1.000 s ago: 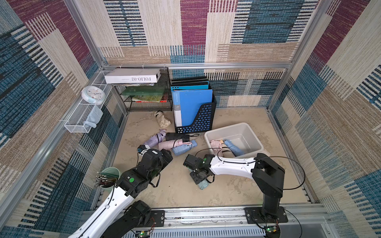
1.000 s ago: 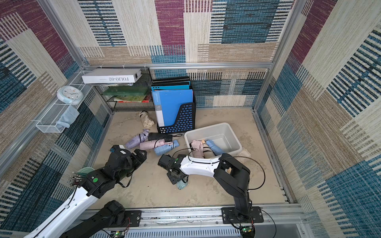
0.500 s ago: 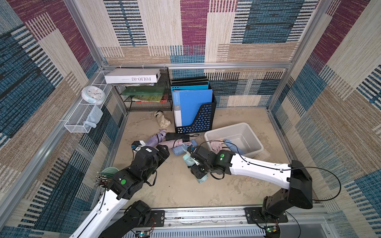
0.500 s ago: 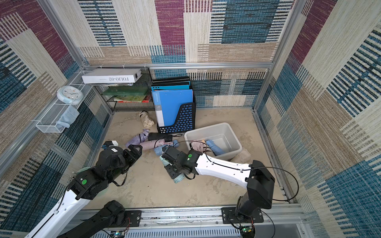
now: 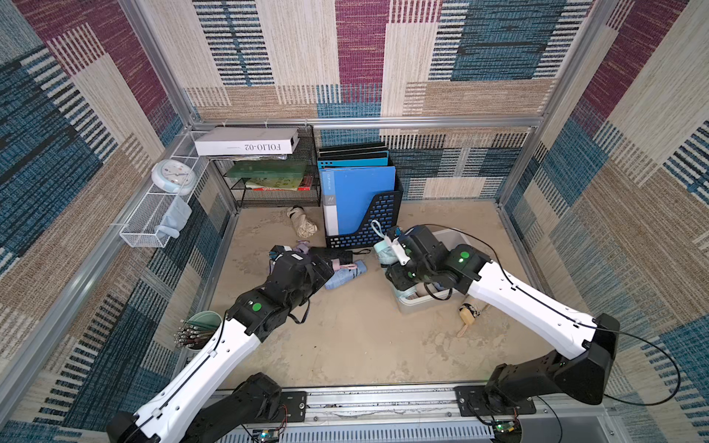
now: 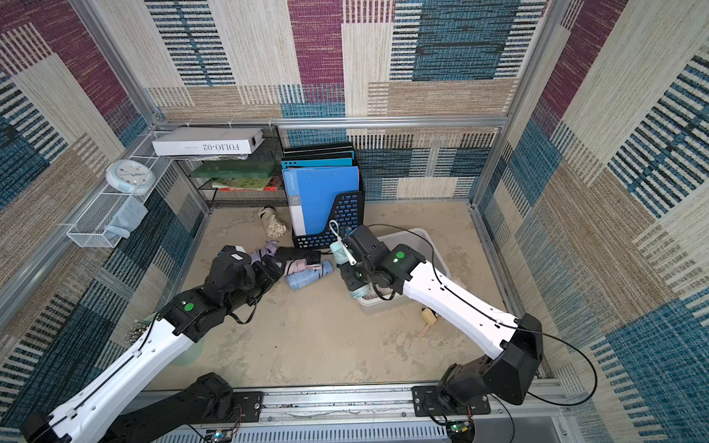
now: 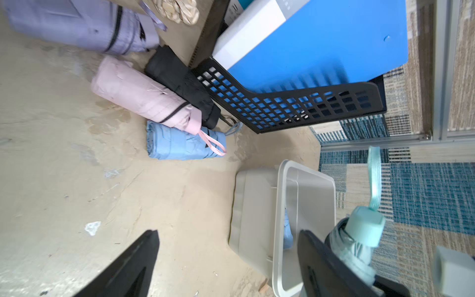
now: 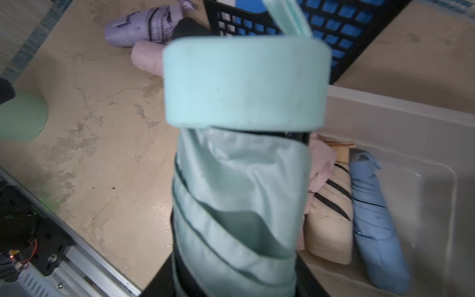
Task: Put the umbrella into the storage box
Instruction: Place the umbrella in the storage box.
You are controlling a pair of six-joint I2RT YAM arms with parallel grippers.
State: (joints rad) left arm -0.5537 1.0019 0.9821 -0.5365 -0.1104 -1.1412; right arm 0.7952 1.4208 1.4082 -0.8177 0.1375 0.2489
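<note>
My right gripper [image 5: 399, 264] is shut on a mint-green folded umbrella [image 5: 386, 250], holding it lifted with its cap and strap end up, over the left rim of the storage box [image 5: 457, 234]. The wrist view fills with that umbrella [image 8: 241, 180]; the grey-white storage box [image 8: 411, 133] behind it holds a blue umbrella [image 8: 372, 218] and a beige one [image 8: 329, 218]. My left gripper [image 7: 228, 257] is open above bare floor, just short of a pile of pink [image 7: 144, 95], light blue [image 7: 180, 144], black [image 7: 185, 82] and lilac [image 7: 84, 25] umbrellas.
A black perforated file holder [image 5: 383, 214] with blue folders stands behind the pile and the box. A green cup of pencils [image 5: 203, 326] sits by my left arm. A beige umbrella [image 5: 303, 226] lies at the back, and another beige umbrella lies at the front right of the box.
My right arm has lifted the mint umbrella off the floor and carried it back and right to the box. My left gripper has shifted slightly toward the umbrella pile.
</note>
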